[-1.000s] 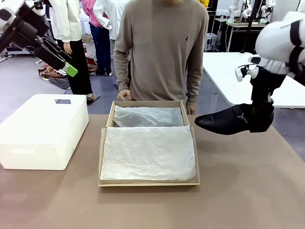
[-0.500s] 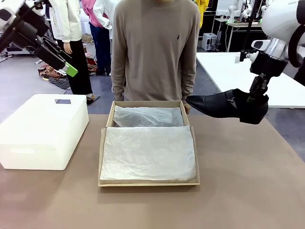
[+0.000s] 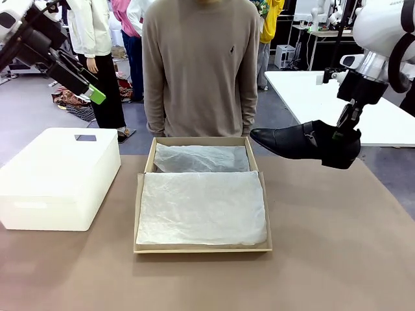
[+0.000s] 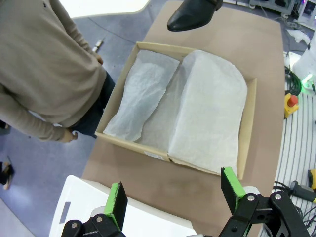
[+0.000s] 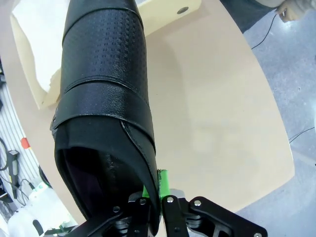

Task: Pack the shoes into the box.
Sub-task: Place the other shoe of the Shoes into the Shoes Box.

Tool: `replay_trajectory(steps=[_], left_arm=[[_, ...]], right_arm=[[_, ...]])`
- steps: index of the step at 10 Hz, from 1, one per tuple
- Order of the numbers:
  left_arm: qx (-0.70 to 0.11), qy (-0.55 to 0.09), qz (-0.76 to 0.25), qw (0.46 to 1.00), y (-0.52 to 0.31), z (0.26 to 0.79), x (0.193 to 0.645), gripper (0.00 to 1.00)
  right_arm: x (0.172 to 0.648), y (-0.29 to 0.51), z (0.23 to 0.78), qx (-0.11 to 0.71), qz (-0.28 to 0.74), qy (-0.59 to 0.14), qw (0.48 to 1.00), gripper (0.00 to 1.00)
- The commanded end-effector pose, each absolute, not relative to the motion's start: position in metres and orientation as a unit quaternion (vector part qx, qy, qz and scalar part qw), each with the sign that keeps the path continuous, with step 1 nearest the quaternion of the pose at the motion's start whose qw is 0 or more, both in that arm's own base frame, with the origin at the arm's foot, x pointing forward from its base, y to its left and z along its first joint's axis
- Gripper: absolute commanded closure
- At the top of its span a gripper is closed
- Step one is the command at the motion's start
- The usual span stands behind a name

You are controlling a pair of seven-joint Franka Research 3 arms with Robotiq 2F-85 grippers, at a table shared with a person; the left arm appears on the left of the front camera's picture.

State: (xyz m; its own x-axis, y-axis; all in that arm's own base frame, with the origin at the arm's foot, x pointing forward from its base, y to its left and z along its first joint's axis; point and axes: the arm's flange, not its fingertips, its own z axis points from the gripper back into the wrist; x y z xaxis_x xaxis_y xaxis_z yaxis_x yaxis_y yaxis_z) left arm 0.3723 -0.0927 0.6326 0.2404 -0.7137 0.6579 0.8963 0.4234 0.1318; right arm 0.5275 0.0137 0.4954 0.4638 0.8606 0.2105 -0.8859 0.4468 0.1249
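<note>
One of the shoes (image 3: 295, 141), glossy black with a pointed toe, hangs in the air just right of the box's far right corner, toe pointing left. My right gripper (image 3: 339, 134) is shut on the rim of its heel opening. The right wrist view looks down the shoe (image 5: 103, 94), with my right gripper (image 5: 156, 190) pinching its edge. The box (image 3: 138, 214) is tan cardboard, lies open at the table's middle and is lined with white tissue. My left gripper (image 3: 93, 94) stays high at the far left, open and holding nothing. Below my left gripper (image 4: 175, 195) lies the white box.
A large white rounded box (image 3: 58, 175) stands at the table's left. A person (image 3: 201, 65) stands at the far edge right behind the tan box, arms down. Bare table lies to the right and in front of the box. A white table (image 3: 311, 97) stands behind on the right.
My right gripper has lifted the shoe and carried it left, toward the box's far right corner. The person's hands have drawn back from the box's far edge.
</note>
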Motion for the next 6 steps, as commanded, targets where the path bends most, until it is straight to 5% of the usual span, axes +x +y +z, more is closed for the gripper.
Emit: replay_trajectory(steps=[1,6], left_arm=[[-0.145,-0.335,-0.518,0.774,-0.092,0.634,0.372,0.0],[-0.145,-0.335,-0.518,0.774,-0.092,0.634,0.372,0.0]], right_arm=[[0.526,0.011,0.498,0.106,0.523,-0.062,0.844,1.0],[0.513,0.078,0.526,0.15,0.356,-0.102,0.917,1.0]])
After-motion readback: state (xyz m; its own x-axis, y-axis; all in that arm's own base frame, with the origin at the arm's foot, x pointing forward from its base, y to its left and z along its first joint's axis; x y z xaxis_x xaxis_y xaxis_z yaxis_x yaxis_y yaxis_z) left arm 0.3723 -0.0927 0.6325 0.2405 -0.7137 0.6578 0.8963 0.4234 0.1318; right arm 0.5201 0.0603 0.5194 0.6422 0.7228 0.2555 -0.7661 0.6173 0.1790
